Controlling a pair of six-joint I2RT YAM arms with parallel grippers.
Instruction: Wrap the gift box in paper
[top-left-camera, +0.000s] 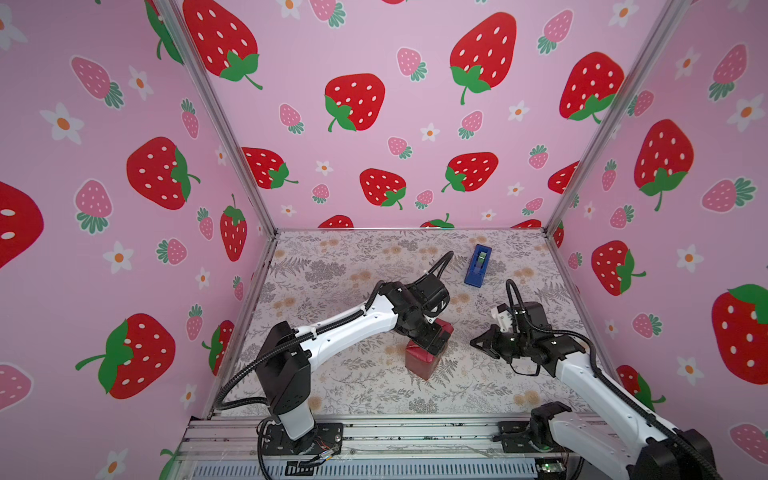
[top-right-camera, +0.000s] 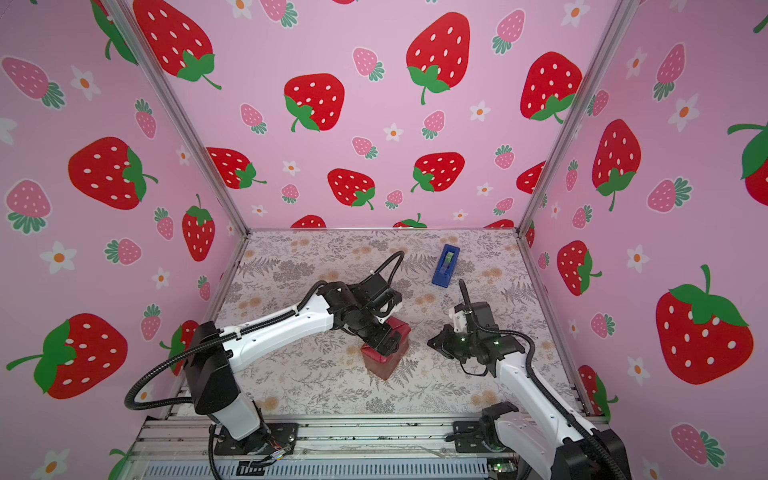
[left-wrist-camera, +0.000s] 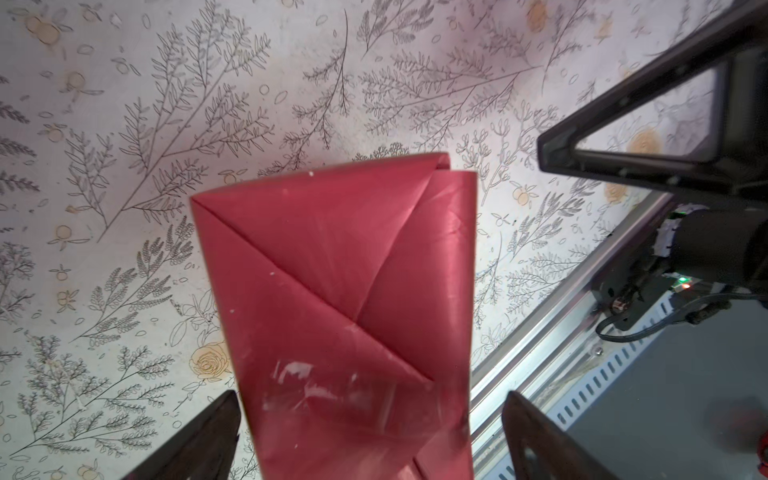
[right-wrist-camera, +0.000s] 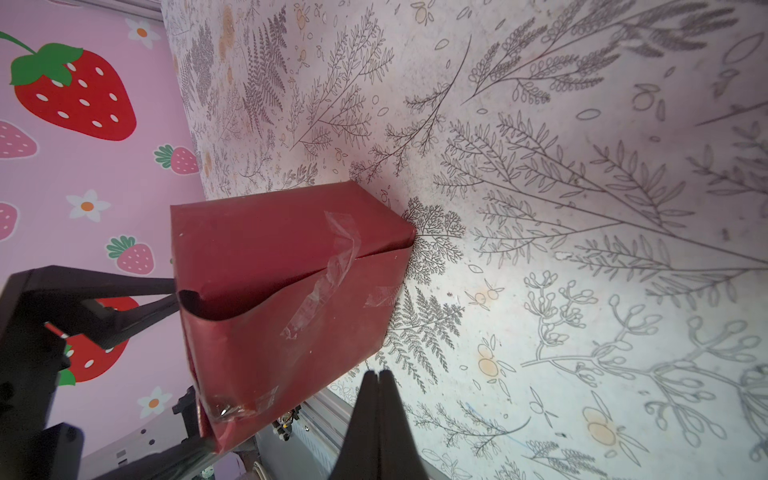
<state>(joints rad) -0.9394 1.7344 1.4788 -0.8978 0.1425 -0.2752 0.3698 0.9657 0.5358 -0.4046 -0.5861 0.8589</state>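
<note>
The paper (top-left-camera: 422, 365) (top-right-camera: 384, 366) is folded into a dark red parcel that stands on the floral table; the gift box is hidden inside it. In the left wrist view the parcel's folded end (left-wrist-camera: 332, 270) shows triangular flaps. Clear tape strips (right-wrist-camera: 340, 257) cross its seam in the right wrist view, where one flap (right-wrist-camera: 232, 307) bulges loose. My left gripper (top-left-camera: 434, 337) (top-right-camera: 388, 338) (left-wrist-camera: 370, 401) is open over the parcel's top, a finger (left-wrist-camera: 208, 436) on each side. My right gripper (top-left-camera: 474, 343) (top-right-camera: 431, 343) (right-wrist-camera: 379, 374) is shut and empty, a short way to the parcel's right.
A bright blue tape dispenser (top-left-camera: 478, 266) (top-right-camera: 446, 266) lies at the back right of the table. Pink strawberry walls close in the back and both sides. The metal rail (top-left-camera: 374, 432) with both arm bases runs along the front edge.
</note>
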